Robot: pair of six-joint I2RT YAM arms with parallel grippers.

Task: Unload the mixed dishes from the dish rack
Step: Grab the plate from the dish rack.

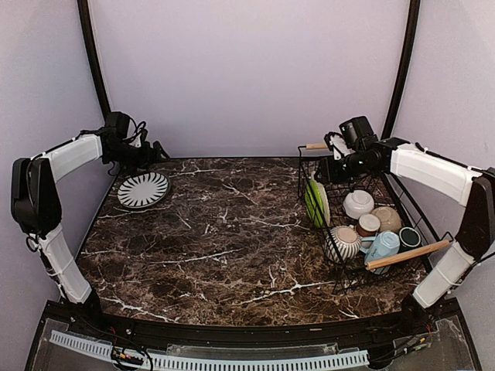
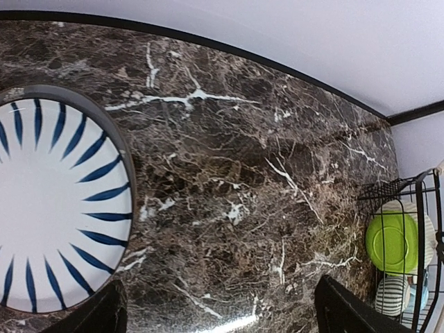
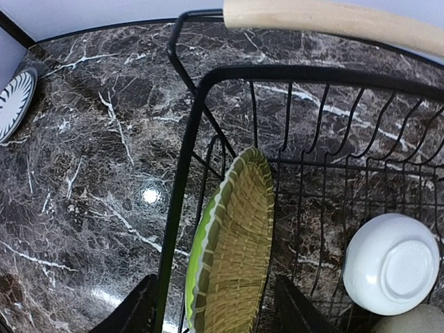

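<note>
R gripper (image 3: 215, 305) astride lime-green plate (image 3: 236, 236), upright in dish rack (image 3: 333, 17)

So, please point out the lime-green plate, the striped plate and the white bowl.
lime-green plate (image 3: 232, 257), right wrist view, on its ribbed back face.
striped plate (image 1: 143, 189), top external view, on its white centre.
white bowl (image 3: 392, 262), right wrist view, on its upturned base.

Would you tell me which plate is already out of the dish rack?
The striped white plate, lying flat on the table; the lime-green plate stands on edge in the dish rack.
</note>
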